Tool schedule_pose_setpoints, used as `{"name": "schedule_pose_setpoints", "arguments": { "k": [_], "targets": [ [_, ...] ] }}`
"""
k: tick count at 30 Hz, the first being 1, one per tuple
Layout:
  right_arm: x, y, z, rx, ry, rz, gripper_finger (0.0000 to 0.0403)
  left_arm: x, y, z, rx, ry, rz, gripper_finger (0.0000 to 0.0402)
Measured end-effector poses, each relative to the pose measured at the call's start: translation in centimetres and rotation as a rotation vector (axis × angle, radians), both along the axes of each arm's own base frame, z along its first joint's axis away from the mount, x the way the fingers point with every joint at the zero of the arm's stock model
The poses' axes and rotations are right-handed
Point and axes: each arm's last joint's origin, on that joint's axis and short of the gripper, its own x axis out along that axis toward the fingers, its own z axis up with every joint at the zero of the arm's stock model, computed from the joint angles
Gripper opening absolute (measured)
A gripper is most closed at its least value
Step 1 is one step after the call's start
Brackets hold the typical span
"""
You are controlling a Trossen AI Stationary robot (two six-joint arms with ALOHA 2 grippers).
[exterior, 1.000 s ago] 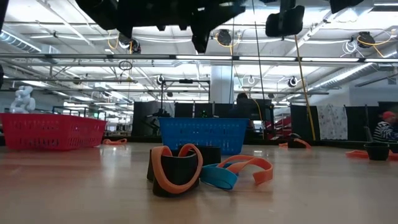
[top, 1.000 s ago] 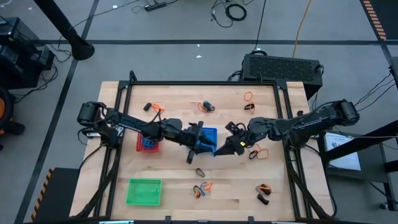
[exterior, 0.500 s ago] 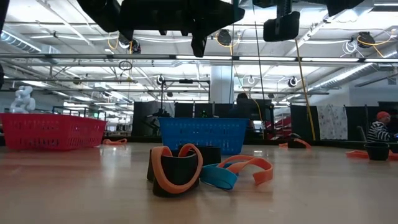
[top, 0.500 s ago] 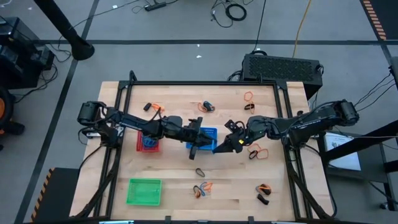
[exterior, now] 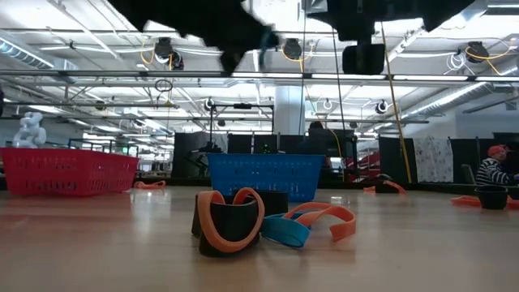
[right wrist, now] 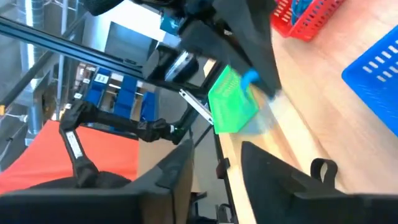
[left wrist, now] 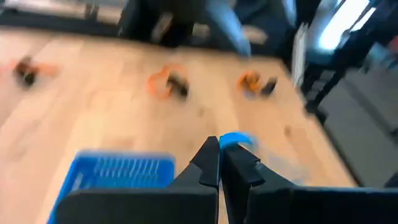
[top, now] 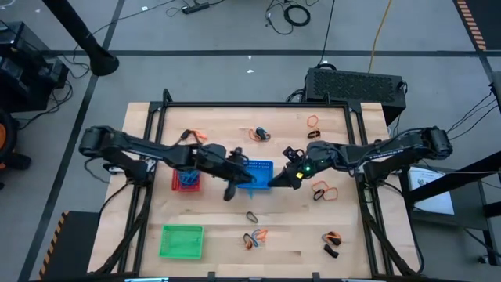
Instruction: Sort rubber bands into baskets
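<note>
Since the earlier frames your left gripper [left wrist: 219, 149] has pulled back off the blue basket [top: 258, 174] toward its near left corner, and its fingers have pinched shut on a blue band [left wrist: 236, 138]; your right gripper [top: 283, 180] has spread its fingers partway at that basket's right edge.

From the left: the red basket [top: 186, 182] holds a few blue bands, how many you cannot tell. The green basket [top: 182, 240] near the front looks empty from above. What shows of the blue basket's inside looks empty.

The held band shows only as a small arc above the left fingertips, so the grip looks thin. A quick swing could shake it loose short of a basket. It could also spring off and land among the loose bands. Both grippers crowd the blue basket, so a careless move risks a bump between arms or a shove to the basket.

Loose bands [top: 322, 190] still lie in small clusters on the table: near the far edge [top: 260, 134], beside the right arm and along the front [top: 254, 237].
</note>
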Motion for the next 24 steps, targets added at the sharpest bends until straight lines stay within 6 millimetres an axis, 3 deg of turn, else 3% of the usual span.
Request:
{"name": "schedule_pose_setpoints", "arguments": {
  "k": [5,12,17,24],
  "targets": [
    [0.0,-0.2,-0.1,-0.007,0.010,0.006,0.0155,-4.2,0.6,0.8,0.101,0.249,0.108,0.0002],
    [-0.4,0.1,-0.9,0.002,0.093,0.108,0.0162,-10.1,1.5,0.4,0.209,0.656,0.284,0.0002],
    [-1.0,0.4,-2.1,0.025,0.243,0.129,0.0162,-12.7,1.8,-0.4,0.229,0.909,0.392,0.0001],
    [-2.2,2.0,-3.5,0.071,0.454,0.182,0.0162,-14.1,1.8,-2.8,0.209,1.037,0.455,0.0001]
  ]
}}
